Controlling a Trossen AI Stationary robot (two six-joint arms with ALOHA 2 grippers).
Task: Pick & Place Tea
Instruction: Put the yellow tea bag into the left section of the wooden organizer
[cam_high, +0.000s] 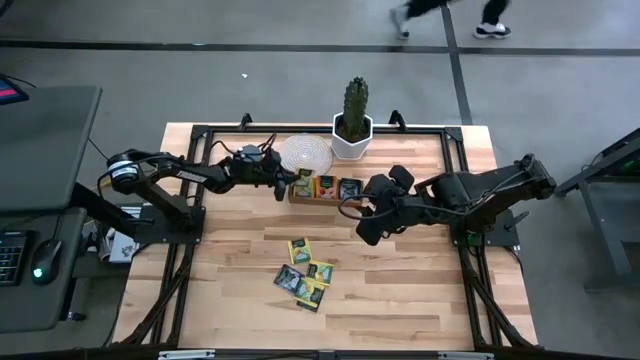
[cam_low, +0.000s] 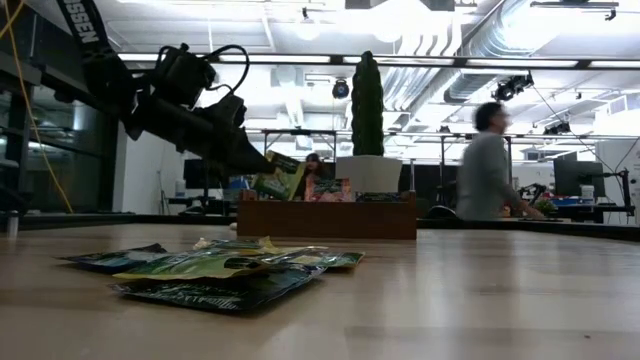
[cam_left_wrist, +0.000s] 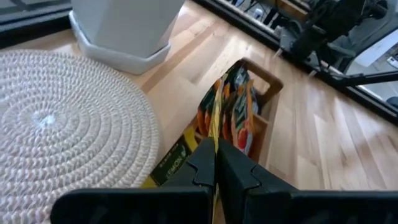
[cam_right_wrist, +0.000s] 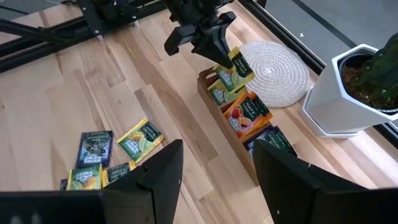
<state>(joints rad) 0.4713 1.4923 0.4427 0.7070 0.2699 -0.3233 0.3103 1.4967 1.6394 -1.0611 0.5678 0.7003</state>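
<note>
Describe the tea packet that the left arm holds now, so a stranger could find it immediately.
Find the wooden tray beside the white cactus pot. Above its end compartment nearest the round woven mat, the left tool pinches a yellow packet, the only one lifted off any surface.

Legible text on one packet: "LEMON"

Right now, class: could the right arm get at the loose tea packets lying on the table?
Probably yes. The right pincer is open and empty, and nothing lies between it and the loose packets.
</note>
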